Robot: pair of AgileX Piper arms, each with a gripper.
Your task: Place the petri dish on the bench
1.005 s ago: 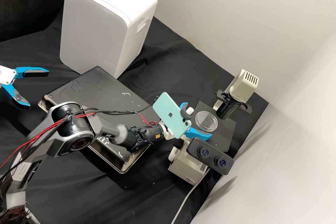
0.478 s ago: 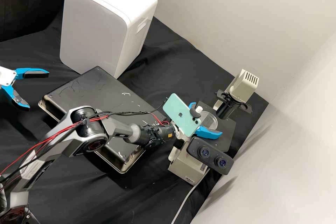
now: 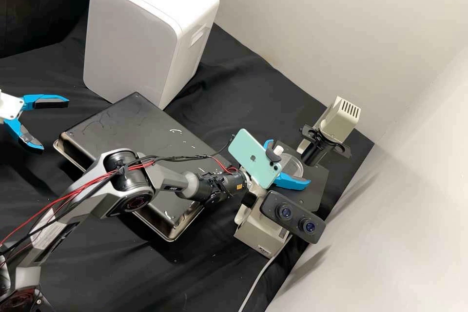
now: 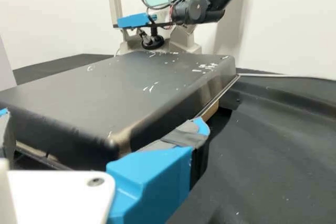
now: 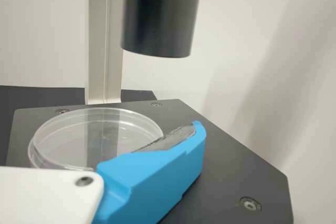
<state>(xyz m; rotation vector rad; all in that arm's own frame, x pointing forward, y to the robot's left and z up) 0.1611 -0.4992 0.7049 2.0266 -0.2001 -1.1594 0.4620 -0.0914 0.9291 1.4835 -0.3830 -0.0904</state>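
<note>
Two arms stand at a black-draped bench (image 3: 243, 83) set in a pale-walled corner. Dish (image 5: 94, 137) lies on the microscope (image 3: 265, 234) stage. Right gripper (image 3: 291, 169), jaws parted, straddles it; the right wrist view shows one finger (image 5: 157, 166) just beside its rim. Left gripper (image 3: 51, 124), jaws spread, hangs well away from the microscope, beyond the tray (image 3: 126, 126).

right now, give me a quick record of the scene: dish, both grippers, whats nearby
petri dish: lying flat on the microscope stage
right gripper: open, a finger on either side of the dish
left gripper: open, holding nothing, beside the dark tray
task status: dish not yet on the bench
</note>
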